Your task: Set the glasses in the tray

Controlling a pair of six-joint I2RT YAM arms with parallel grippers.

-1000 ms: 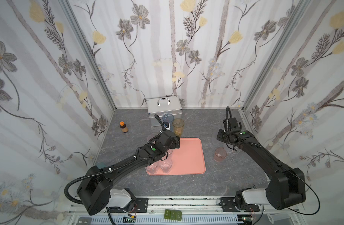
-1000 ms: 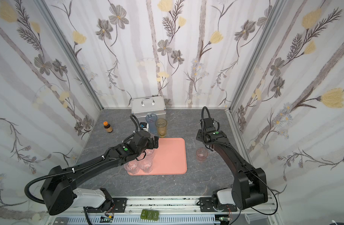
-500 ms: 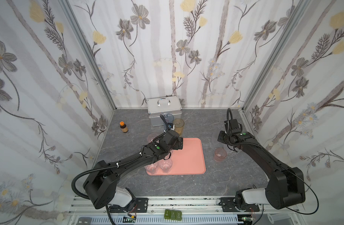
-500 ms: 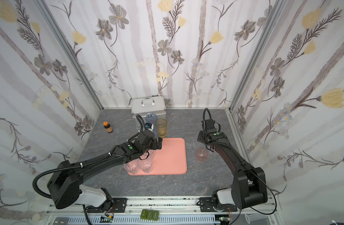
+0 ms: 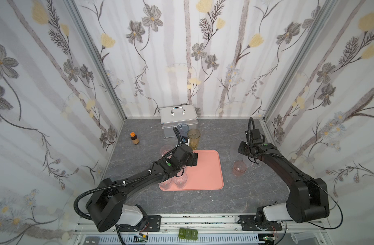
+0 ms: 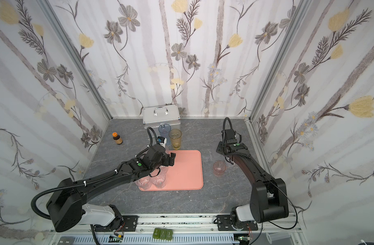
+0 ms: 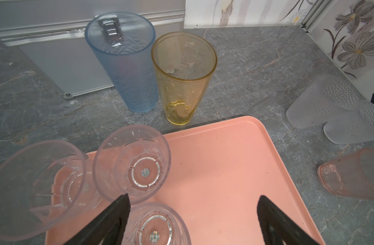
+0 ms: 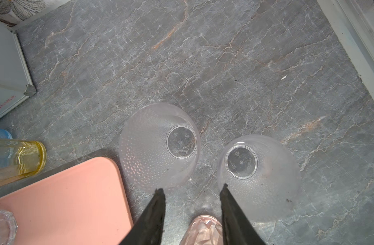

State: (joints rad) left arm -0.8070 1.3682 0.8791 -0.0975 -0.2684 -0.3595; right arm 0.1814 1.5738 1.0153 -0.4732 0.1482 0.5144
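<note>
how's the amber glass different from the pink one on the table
Height: the amber glass is tall, the pink glass short and squat. Place: the amber glass stands beyond the far edge of the tray, the pink glass off its right side. Both are see-through, upright and outside the tray.

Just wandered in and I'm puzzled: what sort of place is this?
Likely a robot test booth dressed as a home: a left arm and right arm fixed to a metal rail, with flowered wallpaper panels boxing in a grey tabletop.
</note>
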